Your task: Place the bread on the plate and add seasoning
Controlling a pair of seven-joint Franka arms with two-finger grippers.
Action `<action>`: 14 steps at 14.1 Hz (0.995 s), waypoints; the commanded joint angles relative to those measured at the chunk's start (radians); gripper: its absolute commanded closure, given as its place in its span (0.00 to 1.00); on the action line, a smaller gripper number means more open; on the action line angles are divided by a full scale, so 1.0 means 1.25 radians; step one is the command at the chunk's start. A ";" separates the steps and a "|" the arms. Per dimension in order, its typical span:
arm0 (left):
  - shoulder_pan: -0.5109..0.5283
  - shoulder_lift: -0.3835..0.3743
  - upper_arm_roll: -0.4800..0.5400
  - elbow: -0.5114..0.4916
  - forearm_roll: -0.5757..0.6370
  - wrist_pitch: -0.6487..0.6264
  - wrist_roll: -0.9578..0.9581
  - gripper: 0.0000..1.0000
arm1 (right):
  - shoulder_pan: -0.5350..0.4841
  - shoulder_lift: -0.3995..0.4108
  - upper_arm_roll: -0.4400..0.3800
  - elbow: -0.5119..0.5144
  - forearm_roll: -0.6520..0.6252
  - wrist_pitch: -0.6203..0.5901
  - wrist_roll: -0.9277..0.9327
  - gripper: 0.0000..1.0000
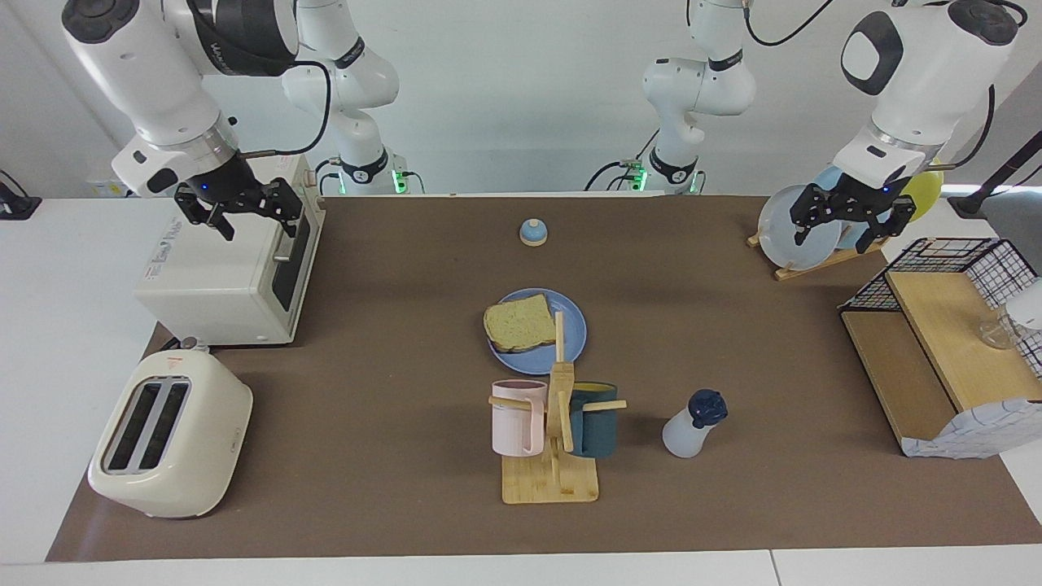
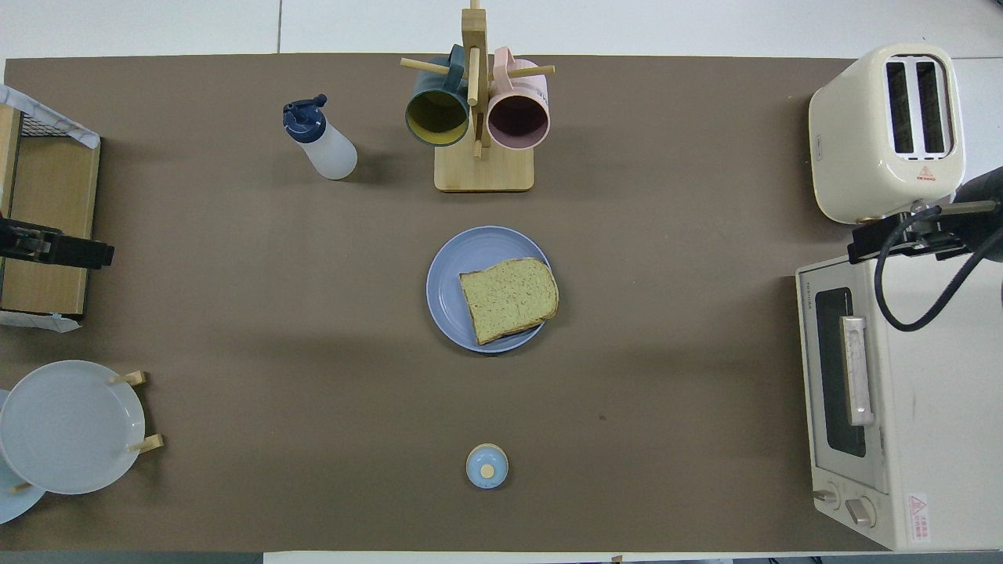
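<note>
The bread [image 1: 519, 323] lies flat on the blue plate [image 1: 572, 340] in the middle of the table, overlapping the rim toward the right arm's end; both also show in the overhead view, the bread [image 2: 508, 298] on the plate [image 2: 445, 288]. The seasoning bottle [image 1: 690, 427] stands upright, farther from the robots than the plate, toward the left arm's end, beside the mug rack; it also shows in the overhead view [image 2: 323, 143]. My left gripper [image 1: 847, 228] hangs open and empty near the wire shelf. My right gripper [image 1: 244, 216] hangs open and empty over the toaster oven.
A wooden mug rack [image 1: 553, 431] with a pink and a dark teal mug stands just farther than the plate. A blue-domed bell [image 1: 533, 233] sits nearer the robots. The toaster [image 1: 167, 435] and toaster oven [image 1: 228, 281] are at the right arm's end; the plate rack [image 1: 802, 236] and wire shelf [image 1: 944, 350] at the left arm's.
</note>
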State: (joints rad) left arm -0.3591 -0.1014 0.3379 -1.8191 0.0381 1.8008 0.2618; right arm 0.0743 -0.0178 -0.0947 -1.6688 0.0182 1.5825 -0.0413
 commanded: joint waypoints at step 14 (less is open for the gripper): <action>0.238 0.018 -0.235 0.093 -0.012 -0.116 -0.079 0.00 | -0.009 -0.018 0.007 -0.020 0.000 0.009 0.010 0.00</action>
State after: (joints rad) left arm -0.0721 -0.0370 0.0542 -1.6147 0.0381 1.5894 0.1697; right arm 0.0743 -0.0178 -0.0947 -1.6689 0.0182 1.5825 -0.0413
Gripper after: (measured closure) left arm 0.000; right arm 0.000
